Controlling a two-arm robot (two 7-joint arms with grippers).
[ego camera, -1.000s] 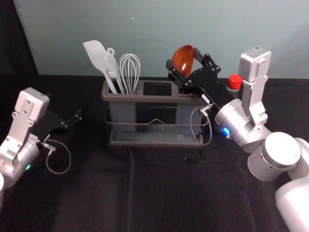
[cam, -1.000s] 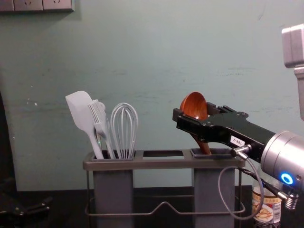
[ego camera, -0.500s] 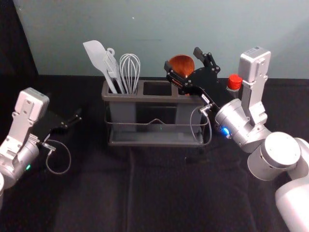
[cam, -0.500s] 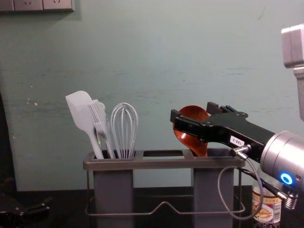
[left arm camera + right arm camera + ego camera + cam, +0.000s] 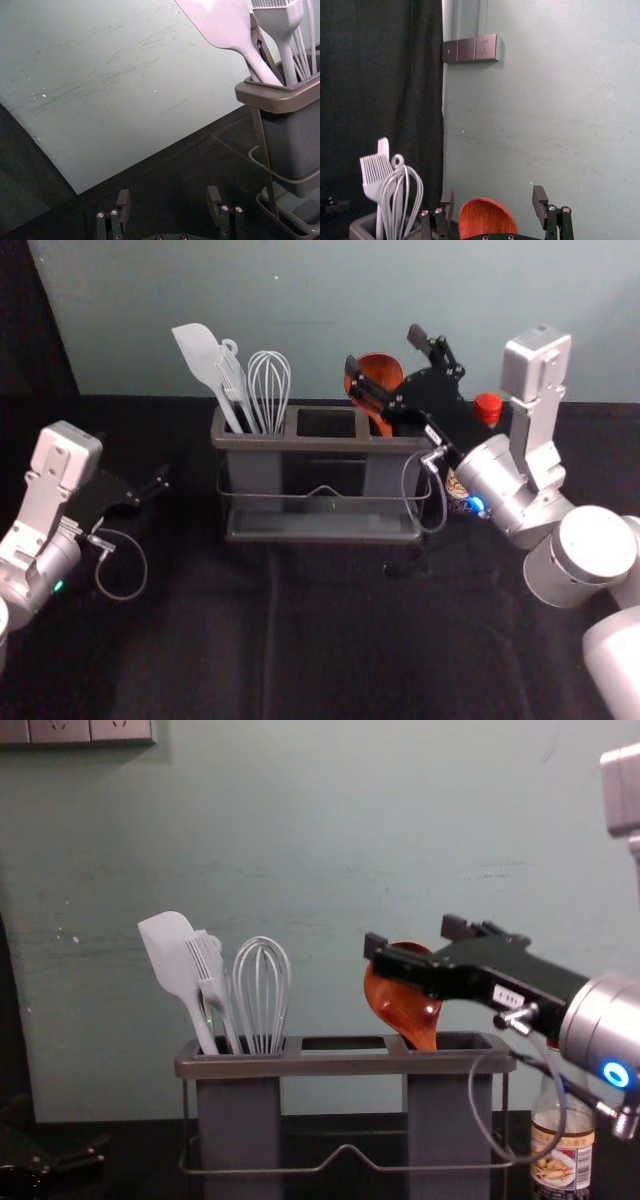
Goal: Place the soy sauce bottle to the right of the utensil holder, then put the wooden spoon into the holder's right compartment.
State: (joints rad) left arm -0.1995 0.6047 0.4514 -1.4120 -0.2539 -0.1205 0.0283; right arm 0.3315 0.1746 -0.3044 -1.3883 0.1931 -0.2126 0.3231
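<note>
My right gripper (image 5: 383,350) stands open over the right end of the utensil holder (image 5: 322,443); its fingers also show open in the right wrist view (image 5: 492,200). The wooden spoon (image 5: 402,1009) leans bowl-up in the holder's right compartment, its handle down inside, close behind one finger. To the right of the holder stands the soy sauce bottle (image 5: 562,1145), red cap (image 5: 487,407) up, partly behind the right arm. My left gripper (image 5: 160,483) is parked at the left, open in the left wrist view (image 5: 169,200).
A white spatula (image 5: 172,960), a brush and a whisk (image 5: 262,995) stand in the holder's left compartment. The middle compartment lies between them and the spoon. A wall (image 5: 350,300) rises behind the table, with sockets (image 5: 472,48) on it.
The spoon has dropped lower into the right compartment and tilted left, let go by my right gripper. That gripper has opened wider and risen slightly. The left arm is unmoved.
</note>
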